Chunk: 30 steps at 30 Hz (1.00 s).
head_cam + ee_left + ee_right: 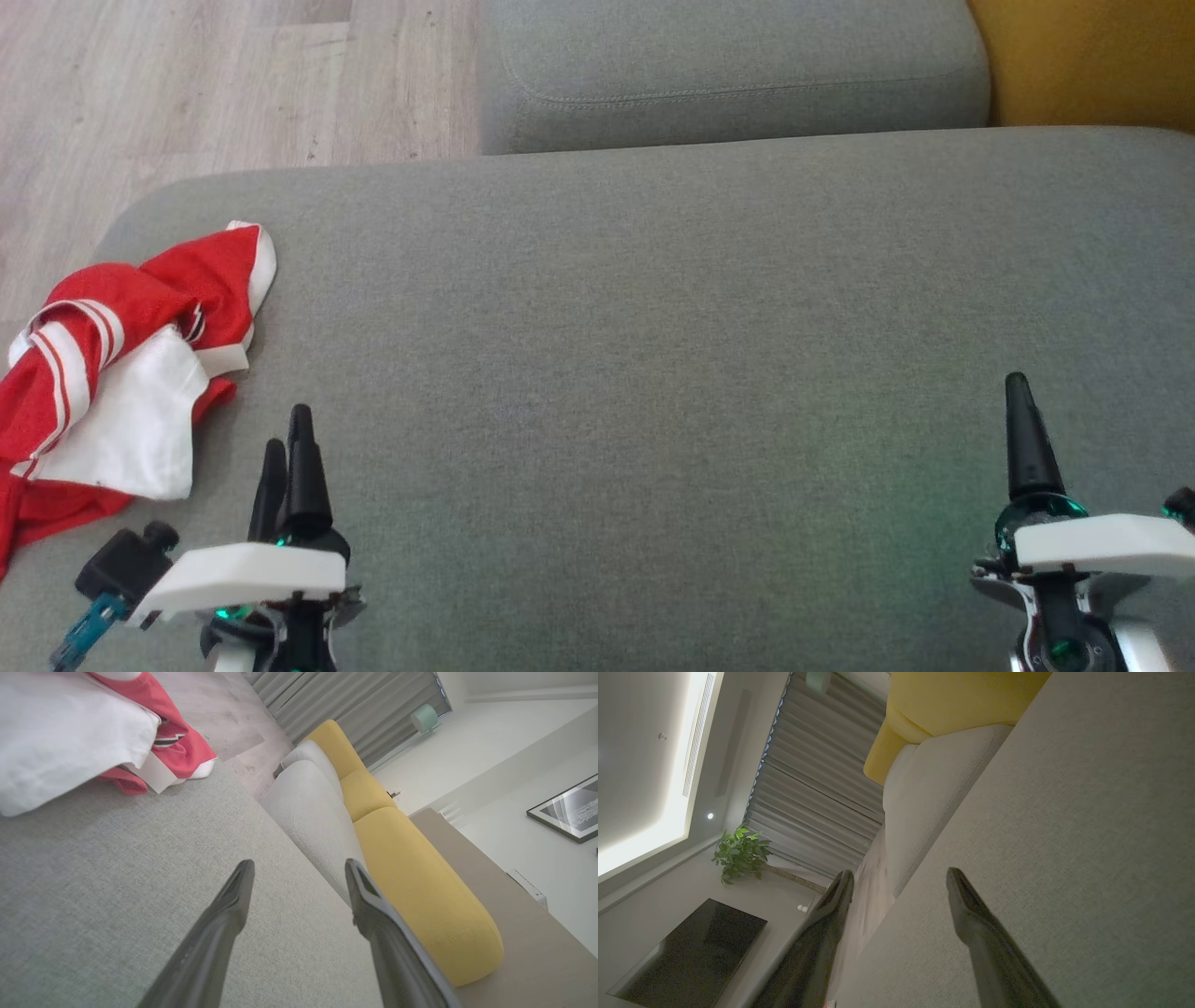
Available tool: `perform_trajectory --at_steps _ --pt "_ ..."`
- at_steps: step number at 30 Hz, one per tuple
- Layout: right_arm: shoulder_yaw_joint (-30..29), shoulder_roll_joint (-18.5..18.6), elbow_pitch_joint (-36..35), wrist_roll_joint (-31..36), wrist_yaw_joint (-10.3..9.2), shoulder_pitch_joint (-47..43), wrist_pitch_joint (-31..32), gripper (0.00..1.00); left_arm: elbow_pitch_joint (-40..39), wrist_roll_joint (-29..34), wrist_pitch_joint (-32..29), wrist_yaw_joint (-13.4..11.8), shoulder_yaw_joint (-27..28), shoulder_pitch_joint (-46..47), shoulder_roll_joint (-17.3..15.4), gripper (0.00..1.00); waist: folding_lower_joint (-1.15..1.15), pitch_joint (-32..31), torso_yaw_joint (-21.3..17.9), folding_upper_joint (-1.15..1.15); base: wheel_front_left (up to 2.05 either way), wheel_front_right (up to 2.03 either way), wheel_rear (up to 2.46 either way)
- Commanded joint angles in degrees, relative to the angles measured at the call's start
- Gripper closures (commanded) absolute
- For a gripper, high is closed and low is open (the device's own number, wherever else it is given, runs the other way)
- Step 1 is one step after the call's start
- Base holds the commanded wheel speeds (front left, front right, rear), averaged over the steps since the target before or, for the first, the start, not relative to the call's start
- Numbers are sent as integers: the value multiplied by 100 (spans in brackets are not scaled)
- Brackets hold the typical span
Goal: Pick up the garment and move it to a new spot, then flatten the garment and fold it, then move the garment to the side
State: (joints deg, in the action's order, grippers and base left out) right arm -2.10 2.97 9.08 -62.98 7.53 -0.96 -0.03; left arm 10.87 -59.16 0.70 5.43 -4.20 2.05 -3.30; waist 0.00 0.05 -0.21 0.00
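- Grey woven upholstery, a broad seat cushion [653, 373], spreads across the head view with no creases showing in its cloth.
- Beyond its far edge sits a second grey cushion [728, 75], and a yellow cushion [1092, 56] lies to the right of that.
- Pale wood-plank floor [187, 84] shows past the seat's rounded far-left corner.
- The left wrist view takes in grey pleated curtains [345, 700], white walls and a framed picture [567, 809].
- The right wrist view adds a leafy plant [740, 854], a dark glossy panel [691, 947] and a lit ceiling recess.
- The garment [121, 373], red with white panels and striped trim, lies crumpled at the seat's left edge.
- The left gripper [299, 863] hovers near the garment's right side, not touching it, fingers spread apart and holding nothing.
- The right gripper [899, 875] hangs over bare cushion well to the right, fingers likewise parted and empty.
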Motion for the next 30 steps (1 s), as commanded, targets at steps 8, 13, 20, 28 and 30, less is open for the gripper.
perform_trajectory --at_steps 8,13,20,28,30 --pt "203 177 -464 690 -2 59 -82 0 -320 753 201 -161 -183 280 -244 0 0 -13 15 0 0 0 0" --pt "270 196 -548 983 -2 31 -80 0 -324 1049 269 -245 -272 294 -316 0 0 -15 26 0 0 0 0" --pt "359 209 -665 1465 -2 -25 -61 0 -284 1557 388 -434 -377 323 -444 0 0 -22 44 0 0 0 0" --pt "450 225 -782 2007 -2 -83 -57 0 -238 2055 524 -615 -454 310 -569 0 0 -35 48 0 0 0 0" --pt "467 224 -809 2140 -3 -100 -55 0 -237 2156 558 -639 -464 305 -591 0 0 -37 49 0 0 0 0"
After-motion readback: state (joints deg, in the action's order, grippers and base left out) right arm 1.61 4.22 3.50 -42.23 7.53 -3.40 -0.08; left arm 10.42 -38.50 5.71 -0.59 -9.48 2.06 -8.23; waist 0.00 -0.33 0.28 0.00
